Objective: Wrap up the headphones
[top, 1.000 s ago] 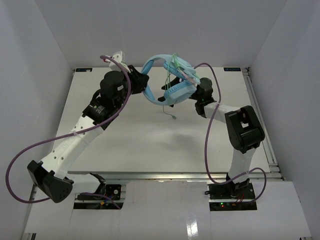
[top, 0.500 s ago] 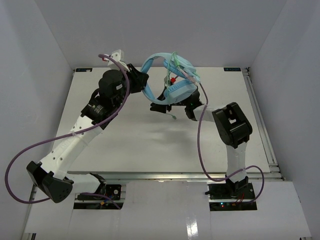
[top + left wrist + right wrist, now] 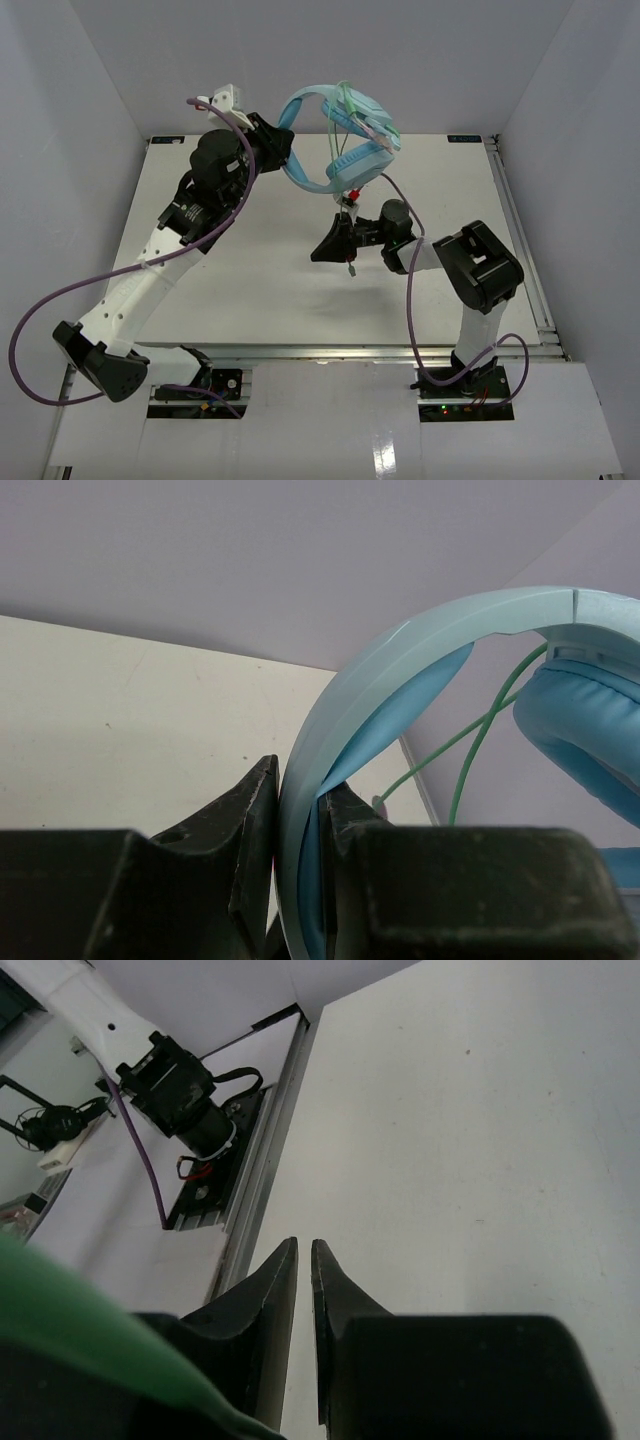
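Note:
The light blue headphones (image 3: 335, 160) are held up in the air over the far middle of the table. My left gripper (image 3: 285, 150) is shut on the headband (image 3: 400, 660), one finger on each side. An earcup (image 3: 585, 730) shows at the right of the left wrist view. The pale-green cord (image 3: 362, 118) is looped over the earcups, and its end hangs down by my right gripper (image 3: 320, 252). In the right wrist view that gripper (image 3: 304, 1248) is shut with nothing seen between the jaws. A green blur of cord (image 3: 70, 1310) lies close to that camera.
The white table (image 3: 250, 290) has a metal rail (image 3: 525, 260) along its right edge and white walls around it. Thick purple cables (image 3: 60, 310) hang from both arms. The left arm's base (image 3: 175, 1080) stands at the near edge.

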Controlling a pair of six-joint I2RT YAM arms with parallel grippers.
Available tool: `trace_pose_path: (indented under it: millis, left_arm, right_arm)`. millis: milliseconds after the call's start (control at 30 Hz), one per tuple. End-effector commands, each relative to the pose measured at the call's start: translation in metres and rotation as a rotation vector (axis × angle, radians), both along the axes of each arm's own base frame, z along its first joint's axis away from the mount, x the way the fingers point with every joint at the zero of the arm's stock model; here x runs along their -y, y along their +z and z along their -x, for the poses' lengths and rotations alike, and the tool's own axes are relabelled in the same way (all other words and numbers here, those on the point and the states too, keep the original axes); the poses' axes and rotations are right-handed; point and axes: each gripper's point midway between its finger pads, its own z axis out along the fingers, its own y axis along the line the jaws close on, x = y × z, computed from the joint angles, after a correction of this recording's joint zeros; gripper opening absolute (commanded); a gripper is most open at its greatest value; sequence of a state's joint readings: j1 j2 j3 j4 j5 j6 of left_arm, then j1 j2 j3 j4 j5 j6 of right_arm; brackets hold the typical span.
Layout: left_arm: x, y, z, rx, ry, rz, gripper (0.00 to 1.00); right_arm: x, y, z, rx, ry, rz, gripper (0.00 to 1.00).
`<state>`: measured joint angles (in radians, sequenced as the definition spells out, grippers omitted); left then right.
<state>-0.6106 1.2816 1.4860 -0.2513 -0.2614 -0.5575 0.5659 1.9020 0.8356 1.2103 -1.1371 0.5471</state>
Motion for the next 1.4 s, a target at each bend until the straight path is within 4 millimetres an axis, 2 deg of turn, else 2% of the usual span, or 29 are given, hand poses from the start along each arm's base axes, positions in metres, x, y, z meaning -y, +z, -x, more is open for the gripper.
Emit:
trace_pose_path:
  millis: [0, 167, 367, 533, 800, 967, 1067, 1167, 1367]
  left_arm:
    - [-0.014, 0.058, 0.005, 0.134, 0.042, 0.122, 0.0]
    - [-0.019, 0.062, 0.005, 0.146, 0.071, 0.12, 0.0]
    - [-0.028, 0.062, 0.007, 0.157, 0.105, 0.138, 0.0]
    - [-0.036, 0.07, 0.016, 0.189, 0.116, 0.196, 0.0]
    - [-0.051, 0.089, 0.041, 0.225, 0.101, 0.256, 0.0]
    - [-0.053, 0.088, 0.048, 0.221, 0.087, 0.255, 0.0]
    - [-0.05, 0.084, 0.048, 0.212, 0.077, 0.248, 0.0]
    - [-0.05, 0.083, 0.046, 0.21, 0.083, 0.241, 0.0]
    - [-0.058, 0.085, 0.037, 0.225, 0.143, 0.197, 0.0]
  right_arm:
    - [0.009, 0.036, 0.017, 0.135, 0.02, -0.085, 0.16]
    - [0.017, 0.042, 0.027, 0.133, 0.006, -0.066, 0.08]
    - [0.021, 0.022, 0.023, 0.076, -0.049, 0.046, 0.08]
    - [0.026, 0.012, 0.015, 0.021, -0.086, 0.118, 0.08]
    - [0.033, 0.027, -0.008, -0.008, -0.129, 0.081, 0.2]
    - [0.033, 0.037, -0.008, 0.013, -0.105, 0.059, 0.38]
    - [0.034, 0.047, -0.003, 0.036, -0.075, 0.027, 0.33]
    - [0.033, 0.055, -0.001, 0.05, -0.049, 0.01, 0.11]
    - [0.041, 0.068, 0.005, 0.175, -0.075, 0.016, 0.08]
